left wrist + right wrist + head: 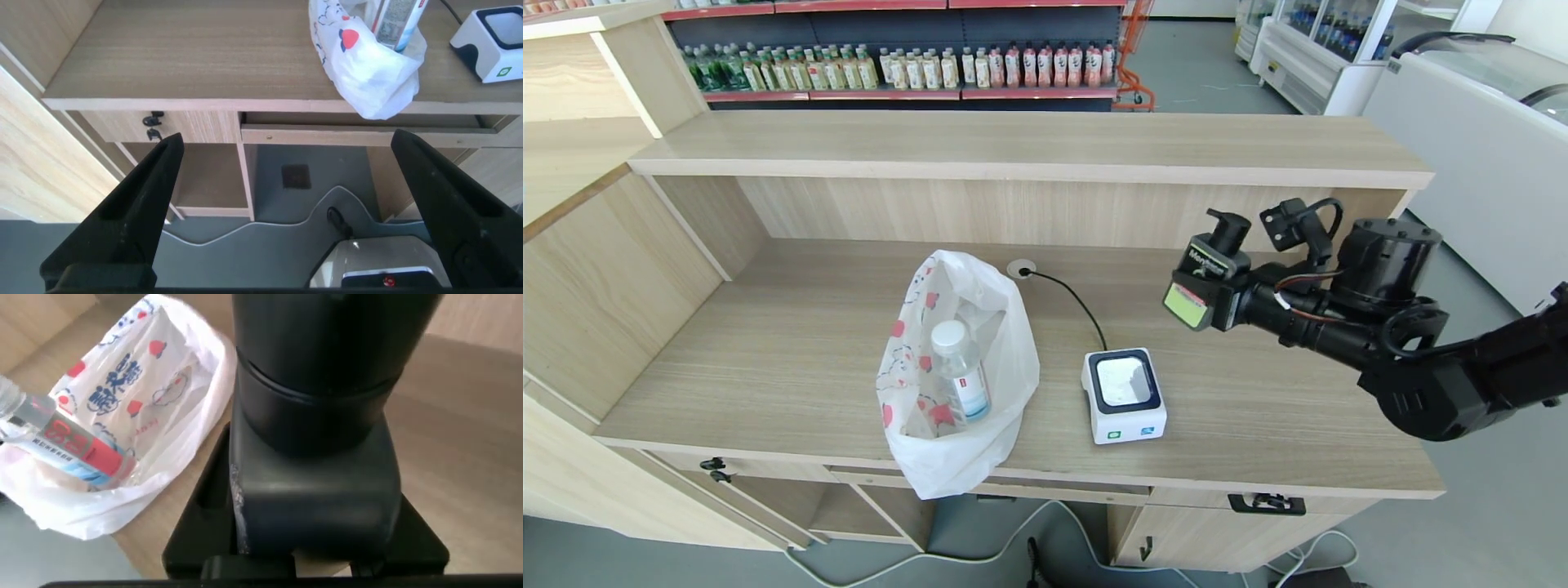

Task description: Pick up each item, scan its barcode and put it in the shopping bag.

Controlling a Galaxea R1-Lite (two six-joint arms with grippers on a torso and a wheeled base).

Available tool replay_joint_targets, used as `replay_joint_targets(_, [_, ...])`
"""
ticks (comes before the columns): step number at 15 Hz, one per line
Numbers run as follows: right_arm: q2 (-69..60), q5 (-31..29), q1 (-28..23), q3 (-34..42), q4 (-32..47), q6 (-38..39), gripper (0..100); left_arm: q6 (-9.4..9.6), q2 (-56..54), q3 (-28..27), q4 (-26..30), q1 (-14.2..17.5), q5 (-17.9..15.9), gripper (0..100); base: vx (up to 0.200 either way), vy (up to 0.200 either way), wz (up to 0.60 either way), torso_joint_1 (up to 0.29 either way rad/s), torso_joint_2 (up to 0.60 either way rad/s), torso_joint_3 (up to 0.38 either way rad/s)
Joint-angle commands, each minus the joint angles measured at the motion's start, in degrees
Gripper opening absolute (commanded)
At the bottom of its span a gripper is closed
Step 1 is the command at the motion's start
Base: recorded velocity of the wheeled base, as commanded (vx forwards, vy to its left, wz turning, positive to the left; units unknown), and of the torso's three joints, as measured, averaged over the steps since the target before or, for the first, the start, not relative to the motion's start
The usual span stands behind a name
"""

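A dark bottle (1213, 265) with a black cap and a green label hangs tilted above the counter's right side, with my right gripper (1230, 309) shut on it. From the right wrist, that bottle (319, 408) stands close, over the wood. A white scanner (1123, 394) sits on the counter below and left of it. The white shopping bag (996, 359) with red prints stands open further left, a clear water bottle (961, 369) inside. My left gripper (288, 143) hangs open and empty below the counter's front edge, near the bag (368, 65).
A black cable (1078, 302) runs from a grommet in the wooden counter (792, 343) to the scanner. A raised ledge (1029, 147) closes the back, a side wall the left. Drawers with black handles (1266, 503) sit under the front edge.
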Motion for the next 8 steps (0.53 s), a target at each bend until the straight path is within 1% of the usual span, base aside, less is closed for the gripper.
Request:
replay_joint_targets(1, [-0.25,-1.42,-1.55,0.05,-4.26,-2.01,0,0.0,-0.02,0.0,0.0,0.0,0.0,100,0.0,0.2,0.0,0.002,-0.01,-0.002])
replay_joint_targets(8, [-2.27,-1.33,-1.46,-0.48,-4.44,-2.27,0,0.0,-0.02,0.0,0.0,0.0,0.0,100,0.0,0.2,0.0,0.002,0.01,0.0])
